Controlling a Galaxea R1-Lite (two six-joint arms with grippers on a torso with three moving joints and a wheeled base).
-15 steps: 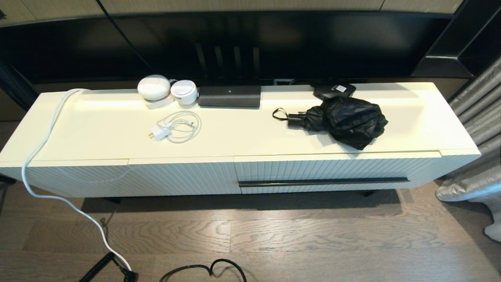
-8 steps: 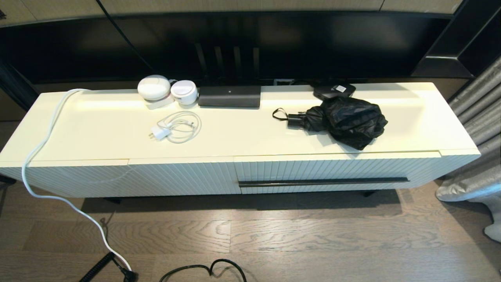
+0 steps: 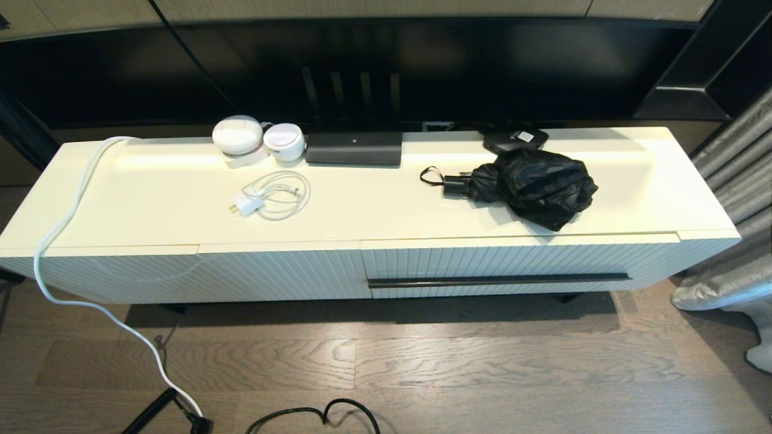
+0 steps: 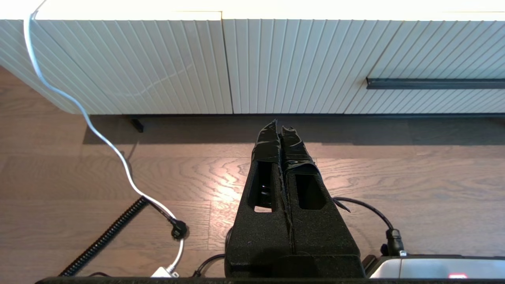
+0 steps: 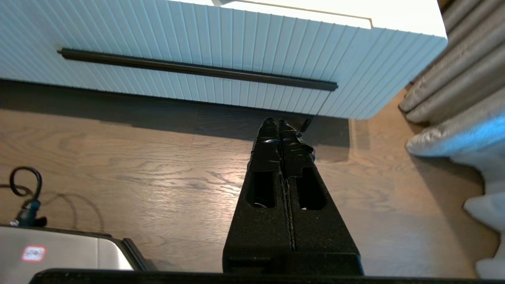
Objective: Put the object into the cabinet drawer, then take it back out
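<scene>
The black folding umbrella (image 3: 531, 187) lies on top of the cream cabinet at the right, its handle and wrist loop pointing left. Below it the ribbed drawer (image 3: 518, 259) is closed, its thin black bar handle (image 3: 497, 281) running across the front. Neither arm shows in the head view. My left gripper (image 4: 280, 127) hangs shut and empty over the wooden floor before the cabinet's left panel. My right gripper (image 5: 279, 123) is also shut and empty, low above the floor in front of the drawer (image 5: 221, 47), below the right end of the bar handle (image 5: 197, 70).
On the cabinet top (image 3: 151, 199) sit two white round devices (image 3: 237, 135), a coiled white charger (image 3: 271, 196), a long black box (image 3: 353, 148) and a small labelled black box (image 3: 514, 138). A white cable (image 3: 66, 241) drops to the floor. Grey curtains (image 3: 733, 229) hang at the right.
</scene>
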